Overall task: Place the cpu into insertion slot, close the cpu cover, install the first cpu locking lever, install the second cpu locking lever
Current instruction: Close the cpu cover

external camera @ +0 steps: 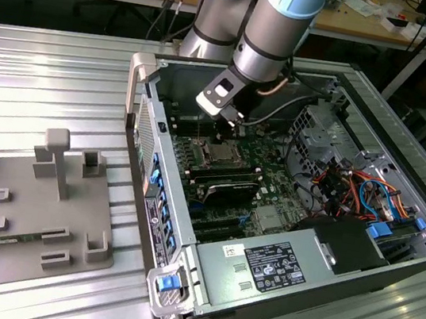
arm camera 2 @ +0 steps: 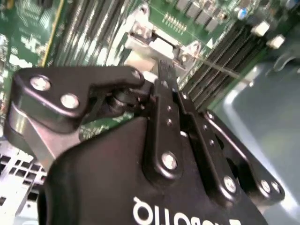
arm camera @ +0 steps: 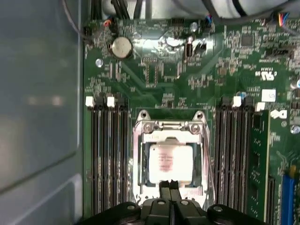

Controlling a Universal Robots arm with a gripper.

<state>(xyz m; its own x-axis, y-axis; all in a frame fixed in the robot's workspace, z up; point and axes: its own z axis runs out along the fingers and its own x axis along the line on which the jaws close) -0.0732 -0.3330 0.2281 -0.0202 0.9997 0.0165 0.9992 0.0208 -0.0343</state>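
Sitting flat in the insertion slot (arm camera: pixel 144 176), the cpu (arm camera: pixel 169 161) shows its silvery top face through the hollow middle of the cpu cover (arm camera: pixel 168 125). The cover seems to lie down over the slot, though I cannot tell whether it is fully seated. A thin locking lever (arm camera: pixel 209 154) runs along one side of the slot; whether it is latched is unclear.

The gripper (arm camera: pixel 169 187) is at the slot's edge opposite the end with the two screwed tabs. Its fingertips are pressed together with nothing between them and point almost straight down. Memory slots (arm camera: pixel 110 159) flank the insertion slot on both sides, parallel to the lever.

In the exterior view the arm (external camera: pixel 277 25) drops steeply into the open computer case (external camera: pixel 185 240), the wrist tilted so the gripper hangs just above the slot.
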